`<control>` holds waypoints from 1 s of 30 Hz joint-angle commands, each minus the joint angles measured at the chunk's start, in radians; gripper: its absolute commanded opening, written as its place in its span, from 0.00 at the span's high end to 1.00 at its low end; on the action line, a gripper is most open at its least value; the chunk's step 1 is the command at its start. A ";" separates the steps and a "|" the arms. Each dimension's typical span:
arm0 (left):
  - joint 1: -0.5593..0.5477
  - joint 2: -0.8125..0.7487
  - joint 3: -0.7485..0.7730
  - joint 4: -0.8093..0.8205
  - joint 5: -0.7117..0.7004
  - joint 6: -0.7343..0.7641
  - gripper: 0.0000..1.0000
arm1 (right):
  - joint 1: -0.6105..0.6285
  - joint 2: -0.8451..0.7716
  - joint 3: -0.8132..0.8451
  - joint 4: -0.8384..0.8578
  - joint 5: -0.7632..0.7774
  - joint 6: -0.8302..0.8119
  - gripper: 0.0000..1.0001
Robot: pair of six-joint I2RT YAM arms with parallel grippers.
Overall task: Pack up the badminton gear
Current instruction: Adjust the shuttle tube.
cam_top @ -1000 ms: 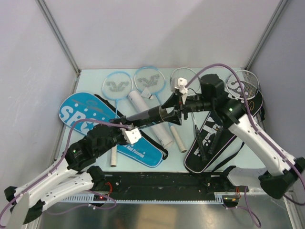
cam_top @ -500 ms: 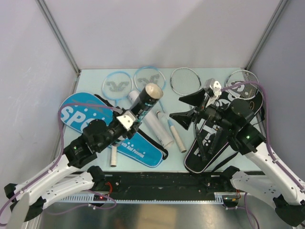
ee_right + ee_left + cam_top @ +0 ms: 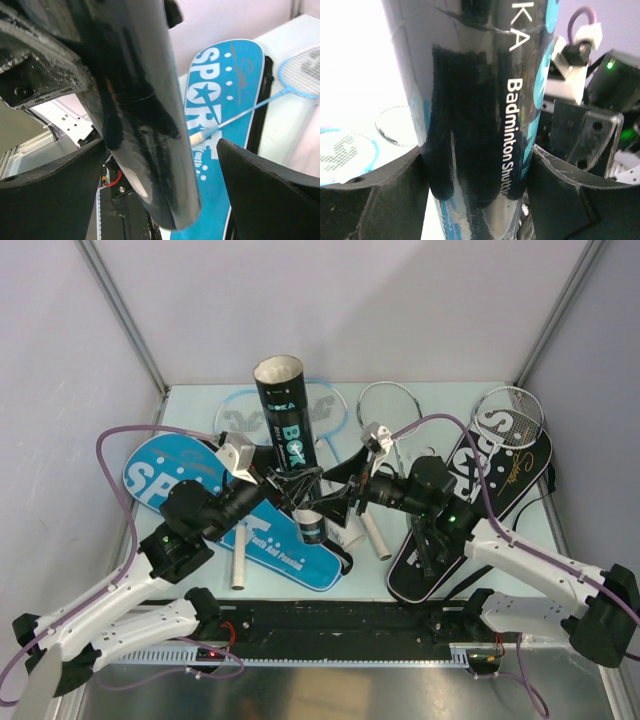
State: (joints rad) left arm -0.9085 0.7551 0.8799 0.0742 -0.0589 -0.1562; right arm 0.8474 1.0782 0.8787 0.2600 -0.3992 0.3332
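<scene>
A black shuttlecock tube [image 3: 290, 440] stands nearly upright above the table's middle, its open mouth up. My left gripper [image 3: 288, 483] is shut on its lower half; in the left wrist view the tube [image 3: 480, 100] fills the gap between the fingers of that gripper [image 3: 477, 200]. My right gripper [image 3: 328, 502] stands open around the tube's bottom end. In the right wrist view the tube [image 3: 145, 125] hangs between the wide-apart fingers of the right gripper [image 3: 160, 190], clear of the right finger. Under them lies the blue racket cover [image 3: 170, 480].
A black cover [image 3: 490, 490] lies at the right. Two light-blue rackets [image 3: 240, 420] and two silver rackets [image 3: 388, 405] lie along the back. A white tube lies mid-table under the arms. The right wrist view shows the blue cover [image 3: 220, 100] and a blue racket [image 3: 305, 70].
The left arm has swung the black tube from lying flat to upright. The right gripper has left the tube's mouth, opened wide and moved left to the tube's bottom end.
</scene>
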 commanded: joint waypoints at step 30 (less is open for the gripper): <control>-0.006 -0.207 -0.175 0.200 -0.212 -0.115 0.00 | -0.066 0.222 -0.100 0.706 -0.359 0.336 0.67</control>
State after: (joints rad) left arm -0.9108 0.5850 0.7158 0.2844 -0.1787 -0.2718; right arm 0.8192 1.2953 0.7856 0.7319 -0.7120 0.5518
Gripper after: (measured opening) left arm 0.991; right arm 0.744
